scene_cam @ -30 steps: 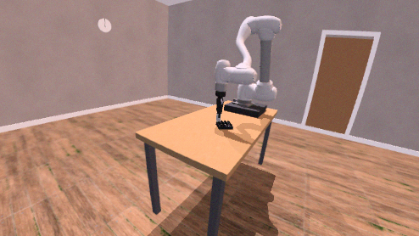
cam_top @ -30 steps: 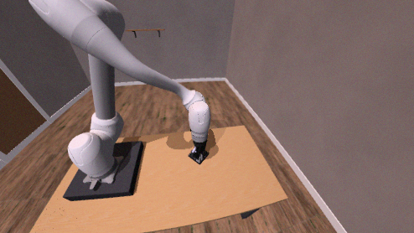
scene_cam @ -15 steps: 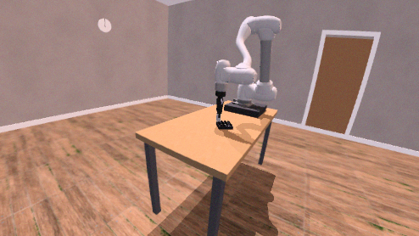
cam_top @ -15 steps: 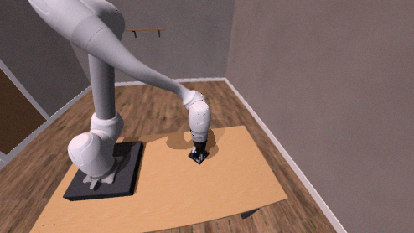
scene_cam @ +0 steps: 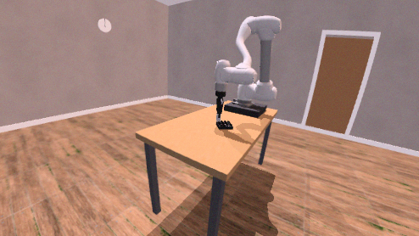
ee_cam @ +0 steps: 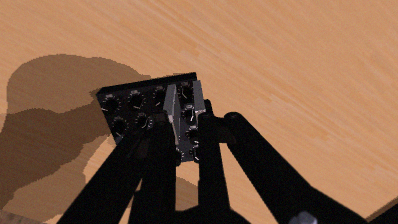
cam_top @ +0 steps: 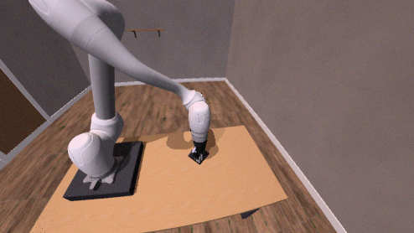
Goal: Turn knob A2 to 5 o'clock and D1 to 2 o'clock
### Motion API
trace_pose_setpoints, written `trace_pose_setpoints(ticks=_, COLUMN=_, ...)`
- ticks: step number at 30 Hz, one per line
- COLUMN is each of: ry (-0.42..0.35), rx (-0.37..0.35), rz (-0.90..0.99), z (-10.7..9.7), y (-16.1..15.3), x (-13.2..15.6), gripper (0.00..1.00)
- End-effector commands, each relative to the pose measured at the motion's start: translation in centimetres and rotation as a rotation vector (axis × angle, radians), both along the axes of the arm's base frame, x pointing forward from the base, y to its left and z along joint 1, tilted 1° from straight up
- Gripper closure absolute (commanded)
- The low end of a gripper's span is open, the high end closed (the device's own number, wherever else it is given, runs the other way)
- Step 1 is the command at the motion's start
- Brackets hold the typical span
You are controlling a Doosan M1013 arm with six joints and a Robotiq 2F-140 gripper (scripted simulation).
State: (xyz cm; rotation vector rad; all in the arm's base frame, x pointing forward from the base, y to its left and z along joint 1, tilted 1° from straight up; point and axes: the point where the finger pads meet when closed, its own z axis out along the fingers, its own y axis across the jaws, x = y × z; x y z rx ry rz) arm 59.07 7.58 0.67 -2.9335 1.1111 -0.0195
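High oblique top view down over the pale wooden table, farther exterior view facing the white jointed arm (table shared), close wrist view looking down past black fingers.

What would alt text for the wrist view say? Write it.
Two black gripper fingers reach down over a black knob box with rows of knobs, hiding part of it. The box sits on a wood-grained table, shadows to its left.
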Motion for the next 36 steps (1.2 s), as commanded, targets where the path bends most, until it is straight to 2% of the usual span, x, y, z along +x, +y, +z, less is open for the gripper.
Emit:
trace_pose_setpoints(ticks=1, ry=0.0, rx=0.0, rz=0.0, z=0.01, y=0.0, x=0.0, gripper=0.88)
trace_pose_setpoints(ticks=3, ry=0.0, rx=0.0, rz=0.0, z=0.01, y=0.0, x=0.0, gripper=0.88)
trace_pose_setpoints(ticks=4, ry=0.0, rx=0.0, rz=0.0, z=0.01, y=0.0, x=0.0, gripper=0.95)
trace_pose_setpoints(ticks=36, ry=0.0, rx=0.0, rz=0.0, z=0.01, y=0.0, x=0.0, gripper=0.95)
